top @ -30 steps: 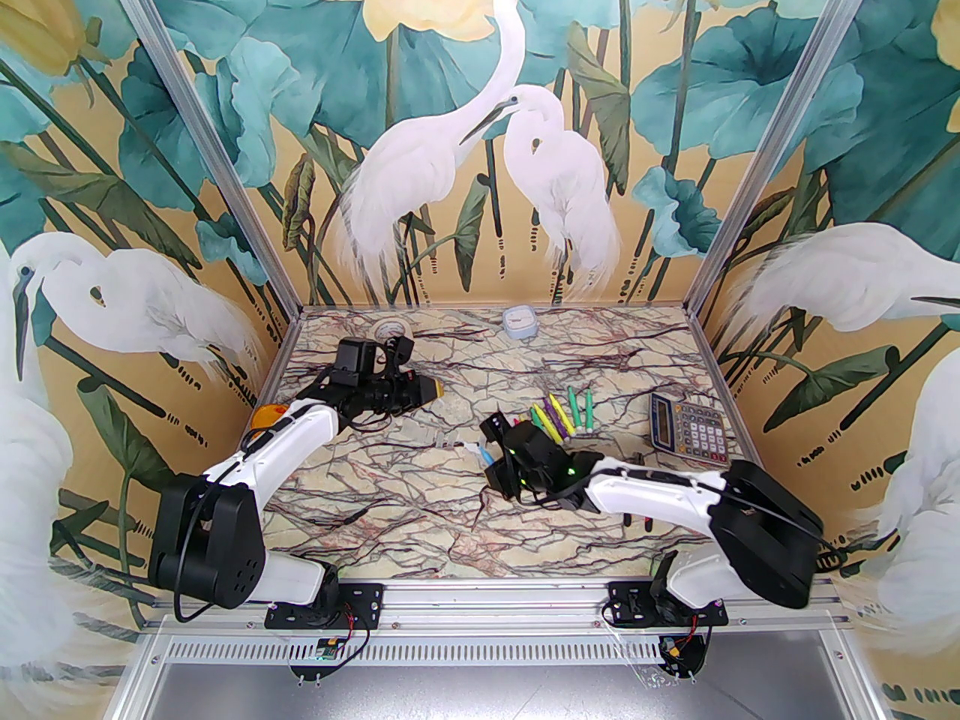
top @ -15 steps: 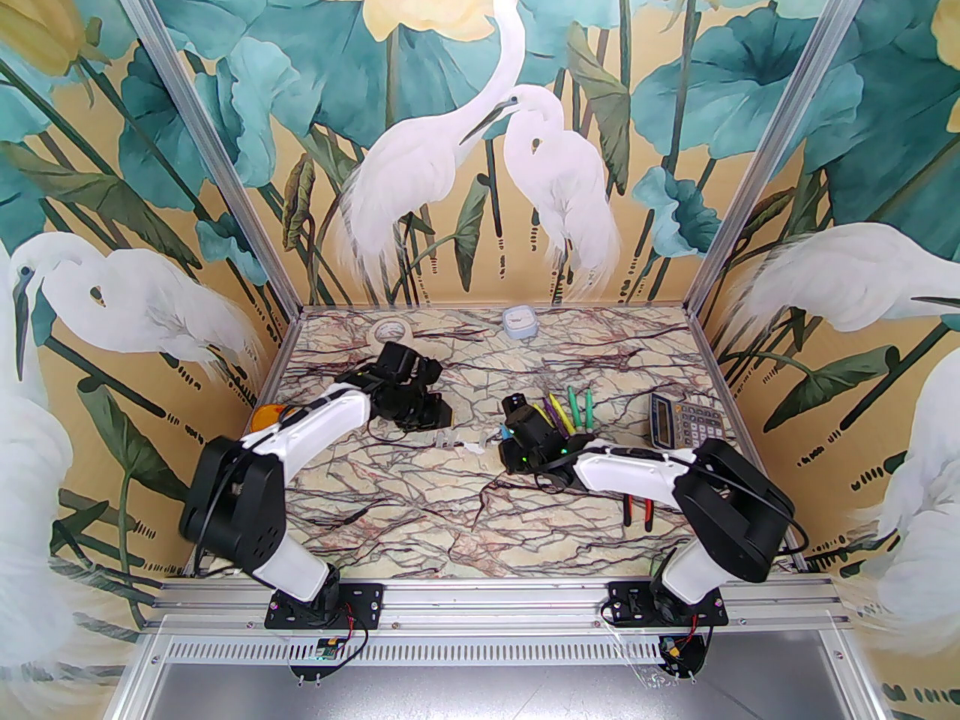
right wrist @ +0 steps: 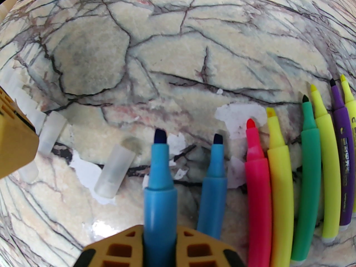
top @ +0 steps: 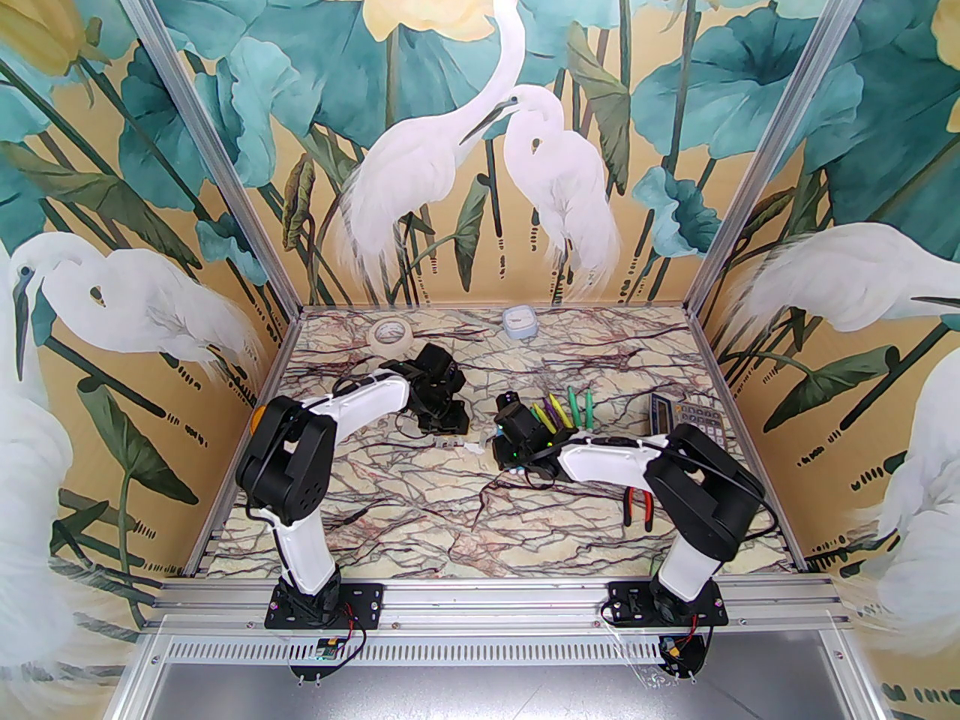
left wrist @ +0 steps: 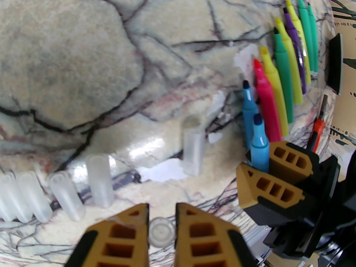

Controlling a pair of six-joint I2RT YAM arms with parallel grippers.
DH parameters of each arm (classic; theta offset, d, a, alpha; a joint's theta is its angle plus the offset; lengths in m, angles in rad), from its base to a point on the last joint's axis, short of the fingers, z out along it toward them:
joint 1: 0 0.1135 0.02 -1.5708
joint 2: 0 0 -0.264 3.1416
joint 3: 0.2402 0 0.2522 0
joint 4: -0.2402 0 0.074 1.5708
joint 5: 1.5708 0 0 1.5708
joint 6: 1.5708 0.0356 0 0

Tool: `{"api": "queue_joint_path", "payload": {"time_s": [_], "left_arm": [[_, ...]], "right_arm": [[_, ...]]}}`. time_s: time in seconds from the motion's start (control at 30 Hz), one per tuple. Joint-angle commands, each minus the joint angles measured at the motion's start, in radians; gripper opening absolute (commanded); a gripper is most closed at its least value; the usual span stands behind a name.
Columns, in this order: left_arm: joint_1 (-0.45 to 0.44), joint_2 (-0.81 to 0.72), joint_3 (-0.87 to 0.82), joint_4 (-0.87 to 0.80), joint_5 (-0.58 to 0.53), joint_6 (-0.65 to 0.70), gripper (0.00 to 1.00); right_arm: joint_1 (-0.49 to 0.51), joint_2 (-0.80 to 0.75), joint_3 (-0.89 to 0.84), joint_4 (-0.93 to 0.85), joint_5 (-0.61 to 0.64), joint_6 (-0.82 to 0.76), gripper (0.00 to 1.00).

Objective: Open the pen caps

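My left gripper [left wrist: 161, 208] is shut on a clear pen cap [left wrist: 161, 233], seen end-on between its fingers, just above the marble table. Several loose clear caps [left wrist: 66, 195] lie in a row in front of it, and one more cap [left wrist: 193, 146] lies further right. My right gripper [right wrist: 160, 229] is shut on an uncapped blue marker [right wrist: 159, 177], tip forward. In the left wrist view this right gripper [left wrist: 264, 167] sits close at the right. Uncapped markers [right wrist: 281, 193] lie side by side: blue, pink, yellow, green, purple. From above, the left gripper [top: 446, 432] and right gripper [top: 499, 451] nearly meet.
A tape roll [top: 391, 336] and a small pale blue box [top: 519, 322] sit at the back of the table. A calculator [top: 660, 413] lies at the right, partly behind my right arm. Red-handled pliers [top: 637, 508] lie near the right arm's base.
My left arm has folded upward and its gripper has swung right and nearer, down to the row of caps. The right gripper has shifted slightly back toward the markers with the blue marker.
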Motion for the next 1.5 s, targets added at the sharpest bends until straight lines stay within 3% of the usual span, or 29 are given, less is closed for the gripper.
{"api": "queue_joint_path", "payload": {"time_s": [0.0,0.53,1.23,1.47], "left_arm": [[-0.009,0.033,0.032,-0.04,-0.034,0.025,0.0],[-0.028,0.088,0.046,-0.027,-0.037,0.023,0.14],[-0.028,0.041,0.034,0.007,-0.04,0.018,0.3],[-0.023,-0.149,-0.062,0.116,-0.166,0.034,0.55]], "right_arm": [[-0.003,0.024,0.035,-0.009,0.003,0.022,0.01],[-0.002,0.04,0.065,-0.073,0.044,0.006,0.18],[-0.002,0.022,0.089,-0.11,0.036,-0.027,0.28],[-0.002,-0.13,0.04,-0.08,0.061,-0.109,0.41]]}}
